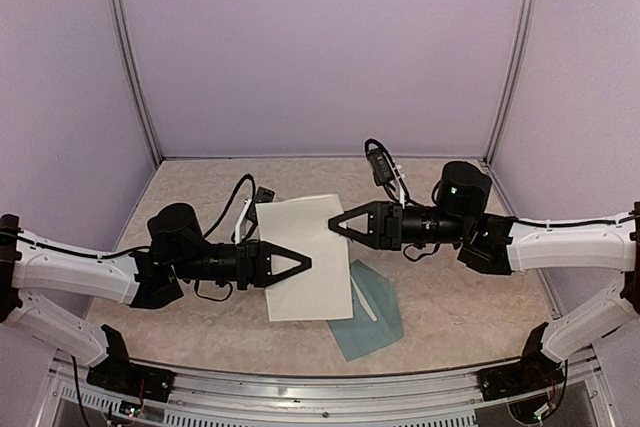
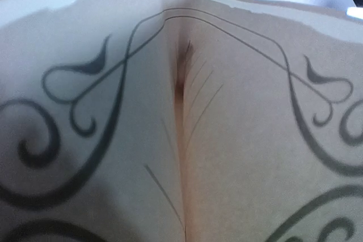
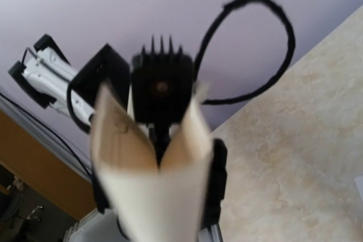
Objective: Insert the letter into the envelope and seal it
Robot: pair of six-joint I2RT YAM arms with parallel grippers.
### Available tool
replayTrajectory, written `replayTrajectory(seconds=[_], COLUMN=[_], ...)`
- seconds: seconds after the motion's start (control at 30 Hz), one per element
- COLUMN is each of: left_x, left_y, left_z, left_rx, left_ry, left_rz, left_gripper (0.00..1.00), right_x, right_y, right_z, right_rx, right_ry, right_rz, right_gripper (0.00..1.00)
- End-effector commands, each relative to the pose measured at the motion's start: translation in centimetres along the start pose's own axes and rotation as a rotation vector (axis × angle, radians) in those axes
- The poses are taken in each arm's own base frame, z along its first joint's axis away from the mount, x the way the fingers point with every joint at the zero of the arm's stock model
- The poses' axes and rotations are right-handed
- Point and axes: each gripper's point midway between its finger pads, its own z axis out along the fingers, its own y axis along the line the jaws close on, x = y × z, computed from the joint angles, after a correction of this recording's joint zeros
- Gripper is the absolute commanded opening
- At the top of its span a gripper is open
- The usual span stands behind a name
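The letter (image 1: 305, 257) is a white sheet held up over the middle of the table between both grippers. My left gripper (image 1: 303, 263) comes in from the left with its fingers closed to a point on the sheet. My right gripper (image 1: 335, 225) pinches the sheet's right edge. In the left wrist view the letter (image 2: 238, 140) fills the frame, with grey scrollwork and a crease down its middle; the fingers are hidden. In the right wrist view the letter (image 3: 153, 196) is bent into a blurred V and hides the fingers. The teal envelope (image 1: 377, 322) lies flat on the table, front right of the letter and partly under it.
The beige marbled table (image 1: 450, 297) is enclosed by pale purple walls on three sides. A small black object (image 1: 265, 194) and looping black cables (image 1: 385, 167) are part of the arms. The left arm's black wrist (image 3: 161, 86) faces my right wrist camera.
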Motion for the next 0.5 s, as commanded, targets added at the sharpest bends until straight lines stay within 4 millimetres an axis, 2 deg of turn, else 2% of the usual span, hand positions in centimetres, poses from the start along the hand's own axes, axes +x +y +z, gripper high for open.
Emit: replayTrajectory(seconds=[0.0,0.03,0.07,0.1,0.13,0.17,0.2,0.23,0.3,0.37,0.4,0.47], left_x=[0.3,0.4,0.5,0.6,0.6,0.7,0.8,0.8,0.9,0.9,1.0,1.1], left_y=[-1.1,-1.0,-1.0,-1.0,-1.0,-1.0,-1.0,-1.0,-1.0,-1.1,-1.1,-1.0], left_z=[0.6,0.7,0.8,0.8,0.9,0.9,0.9,1.0,1.0,1.1,1.1,1.1], left_rx=[0.044,0.043,0.043,0.043,0.04,0.041,0.041,0.042,0.043,0.044,0.045,0.044], left_ry=[0.03,0.035,0.039,0.043,0.046,0.05,0.052,0.053,0.056,0.059,0.061,0.065], left_rz=[0.029,0.028,0.029,0.029,0.029,0.028,0.029,0.029,0.03,0.03,0.029,0.027], left_gripper=[0.0,0.0,0.0,0.0,0.0,0.0,0.0,0.0,0.0,0.0,0.0,0.0], right_x=[-2.2,-2.3,-2.3,-2.4,-2.5,-2.6,-2.7,-2.7,-2.9,-3.2,-3.2,-3.4], right_y=[0.2,0.2,0.2,0.2,0.0,-0.1,-0.2,-0.3,-0.4,-0.6,-0.6,-0.5], right_z=[-0.2,-0.3,-0.3,-0.4,-0.4,-0.4,-0.5,-0.7,-0.9,-1.1,-1.2,-1.4], right_rx=[-0.004,-0.006,-0.006,-0.007,-0.003,0.001,0.005,0.012,0.012,0.017,0.018,0.016], right_ry=[-0.061,-0.068,-0.073,-0.075,-0.076,-0.078,-0.083,-0.093,-0.107,-0.112,-0.114,-0.128], right_rz=[-0.026,-0.029,-0.03,-0.03,-0.024,-0.021,-0.022,-0.022,-0.024,-0.015,-0.012,-0.016], right_gripper=[0.14,0.03,0.0,0.02,0.17,0.17,0.03,0.0,0.0,0.21,0.21,0.13])
